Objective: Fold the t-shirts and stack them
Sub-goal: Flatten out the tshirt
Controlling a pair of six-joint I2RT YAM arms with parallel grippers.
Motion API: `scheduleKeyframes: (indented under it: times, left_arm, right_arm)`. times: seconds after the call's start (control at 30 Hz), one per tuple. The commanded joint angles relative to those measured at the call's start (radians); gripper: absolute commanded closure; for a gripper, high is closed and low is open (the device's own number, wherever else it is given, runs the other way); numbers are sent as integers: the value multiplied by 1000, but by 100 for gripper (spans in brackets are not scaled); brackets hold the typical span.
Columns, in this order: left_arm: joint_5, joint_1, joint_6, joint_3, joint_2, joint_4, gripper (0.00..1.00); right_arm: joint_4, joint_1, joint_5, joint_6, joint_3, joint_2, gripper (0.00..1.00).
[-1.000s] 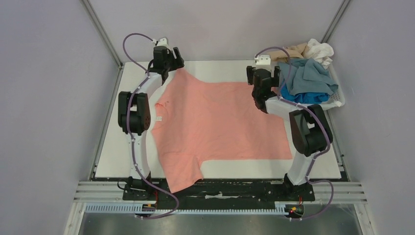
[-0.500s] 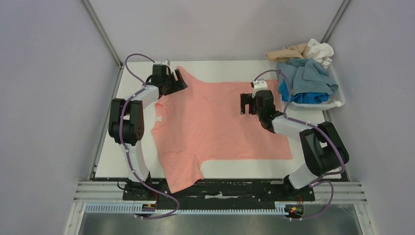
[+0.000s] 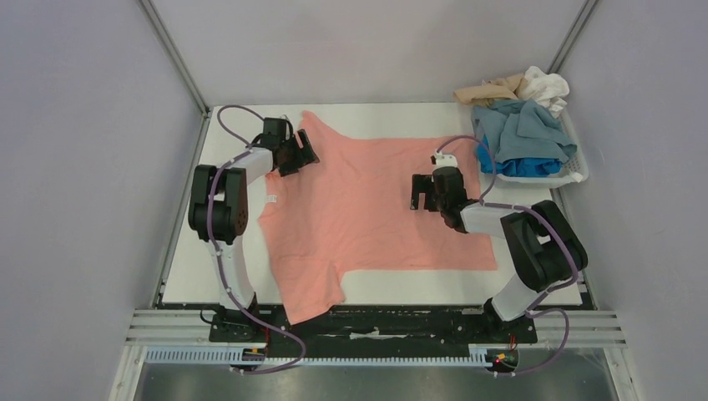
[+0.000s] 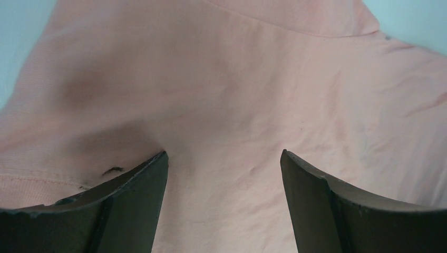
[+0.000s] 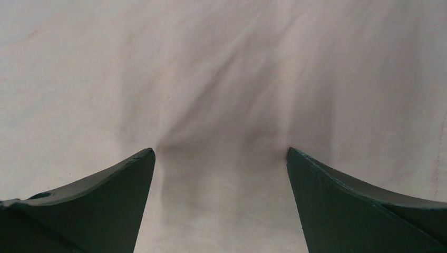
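Note:
A salmon-pink t-shirt lies spread flat over the white table, neck to the left with a small white label, one sleeve hanging off the near edge. My left gripper is open, low over the far sleeve; in the left wrist view its fingertips press on pink cloth with nothing between them. My right gripper is open over the shirt's right half; the right wrist view shows only smooth cloth between the wide jaws. More t-shirts, grey-blue, bright blue, beige and white, are heaped at the far right.
A white plastic basket holds the heap at the table's far right corner. Grey walls and metal posts close in the sides. A black rail with cables runs along the near edge under the hanging sleeve.
Both arms came down and toward me from the far edge. The right gripper lowered onto the shirt's right half; the left gripper lowered onto the far sleeve. The shirt lies as before.

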Motion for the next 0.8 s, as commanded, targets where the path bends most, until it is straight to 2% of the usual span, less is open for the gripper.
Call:
scheduleKeyframes:
  times: [0.0,0.33,0.43,0.6,0.67,0.77]
  left_arm:
    - [-41,19,-59,107,107,-124,15]
    - [39,55,-53,554,397,-294,14]
    - [88,55,-52,608,386,-321,14]
    - [55,39,-13,488,165,-319,14]
    - [6,18,-6,347,20,-302,14]
    - [-113,-42,-20,39,-246,-232,14]
  right_arm:
    - [-2,-11,-1,51,70,99,2]
    - [15,-43,-12,46,217,183,2]
    - [-20,-45,-5,16,255,152,2]
    - [-60,-39,-25,-6,192,-25,2]
    - [-61,-36,-24,9,109,-114,2]
    - [-62,-29,-32,28,-39,-255,2]
